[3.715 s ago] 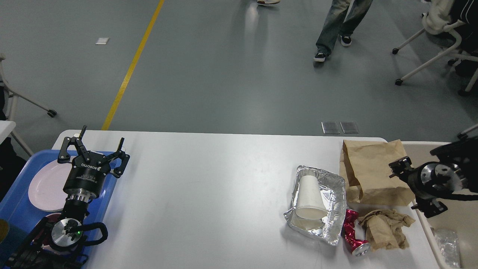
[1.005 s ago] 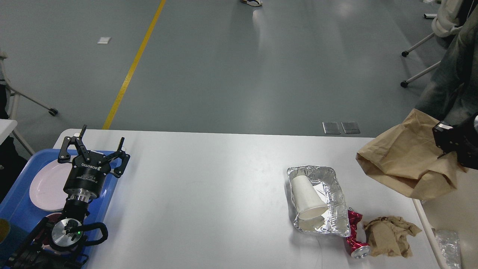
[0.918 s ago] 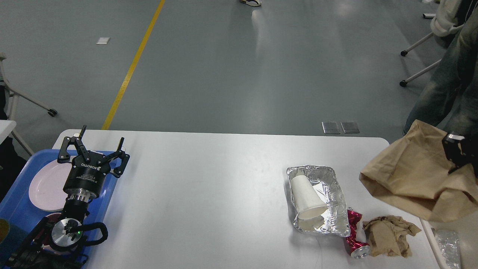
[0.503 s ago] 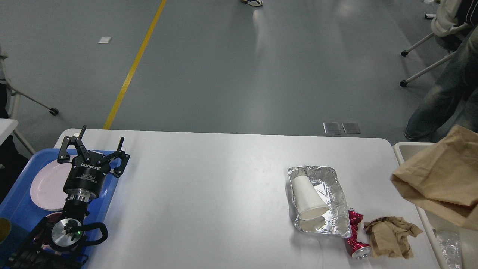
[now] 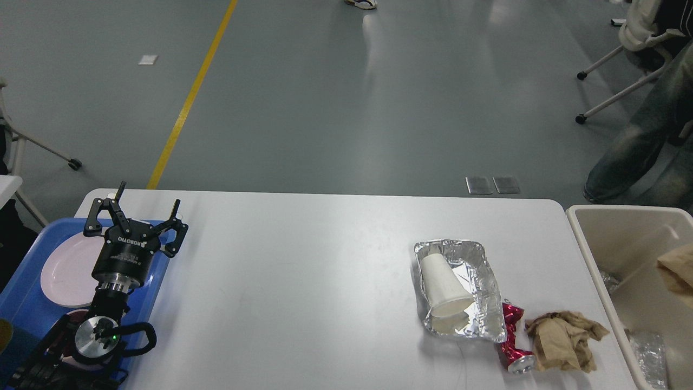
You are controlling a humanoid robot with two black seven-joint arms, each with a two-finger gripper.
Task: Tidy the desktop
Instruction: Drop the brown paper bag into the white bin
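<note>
Your left gripper (image 5: 142, 212) hangs wide open and empty over the blue tray (image 5: 24, 292), above a white plate (image 5: 67, 268), at nine o'clock on the desktop (image 5: 303, 287). Your right gripper is out of view. At four o'clock, a paper cup (image 5: 445, 281) lies in a foil tray (image 5: 484, 281), beside a crushed red can (image 5: 512, 344) and crumpled brown paper (image 5: 563, 341). A beige bin (image 5: 598, 254) stands beyond the three o'clock edge.

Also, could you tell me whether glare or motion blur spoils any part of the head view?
Head view: pale ceiling-light glare streaks the grey floor; the foil tray glints but stays readable; the passer-by's jeans at the right edge are motion-blurred; the desktop and the left gripper are sharp, with only soft shadows.
</note>
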